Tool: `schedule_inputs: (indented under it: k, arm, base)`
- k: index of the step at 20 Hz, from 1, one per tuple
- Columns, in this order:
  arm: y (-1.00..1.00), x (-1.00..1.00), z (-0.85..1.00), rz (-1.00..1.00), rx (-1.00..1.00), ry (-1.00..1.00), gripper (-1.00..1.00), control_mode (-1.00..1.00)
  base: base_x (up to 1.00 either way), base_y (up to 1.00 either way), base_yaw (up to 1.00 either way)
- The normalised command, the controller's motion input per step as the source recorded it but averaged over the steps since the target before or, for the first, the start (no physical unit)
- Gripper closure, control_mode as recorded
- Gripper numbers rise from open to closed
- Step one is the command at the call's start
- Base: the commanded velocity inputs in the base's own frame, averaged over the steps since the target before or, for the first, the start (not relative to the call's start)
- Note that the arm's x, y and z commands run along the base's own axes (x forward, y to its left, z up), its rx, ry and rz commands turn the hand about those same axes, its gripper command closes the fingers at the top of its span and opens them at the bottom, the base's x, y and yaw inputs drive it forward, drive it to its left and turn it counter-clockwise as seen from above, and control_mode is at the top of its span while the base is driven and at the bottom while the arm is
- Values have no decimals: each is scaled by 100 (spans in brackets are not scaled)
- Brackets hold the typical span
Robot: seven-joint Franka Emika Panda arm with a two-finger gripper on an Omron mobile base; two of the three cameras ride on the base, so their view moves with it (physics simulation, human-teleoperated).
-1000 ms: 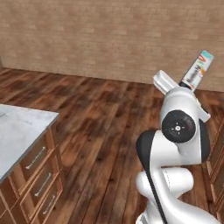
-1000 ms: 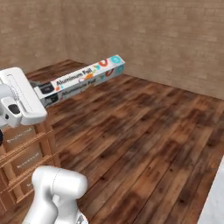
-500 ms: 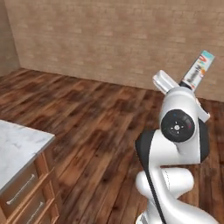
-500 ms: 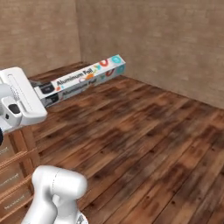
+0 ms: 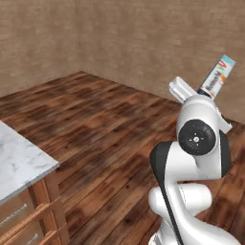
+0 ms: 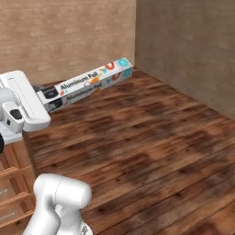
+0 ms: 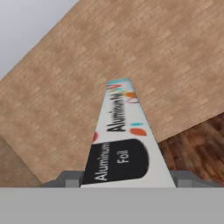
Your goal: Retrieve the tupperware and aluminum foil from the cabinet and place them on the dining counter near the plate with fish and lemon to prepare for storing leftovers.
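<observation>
The aluminum foil (image 6: 92, 81) is a long grey-white box with a dark label and a teal end. It is held level above the wooden floor, and my gripper (image 7: 127, 177) is shut on its near end. In the hand view the box (image 7: 119, 135) runs straight away from the fingertips (image 7: 70, 178) toward a brick wall. In the left base view its teal tip (image 5: 219, 75) sticks up behind my white arm.
A marble-topped unit of wooden drawers (image 5: 19, 167) stands at the lower left, and its drawer fronts (image 6: 11, 183) show beside the arm. Brick walls meet in a corner (image 6: 136, 32) ahead. Bare wooden floor (image 6: 160, 137) spreads in front.
The whole scene has shifted in both base views, so the camera moved: the room corner has come into view and the marble unit has slid aside. The foil stays in the gripper.
</observation>
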Motion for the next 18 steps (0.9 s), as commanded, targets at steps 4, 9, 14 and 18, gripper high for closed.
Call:
schedule_inputs:
  k: [4, 9, 14, 18]
  arm:
    - [0, 0, 0, 0, 0, 0, 100, 100]
    - [0, 0, 0, 0, 0, 0, 100, 100]
    - [0, 0, 0, 0, 0, 0, 100, 100]
    - [0, 0, 0, 0, 0, 0, 100, 100]
  base:
    - [100, -36, 58]
    - [100, -39, 58]
    - [100, -50, 58]
    - [100, -67, 53]
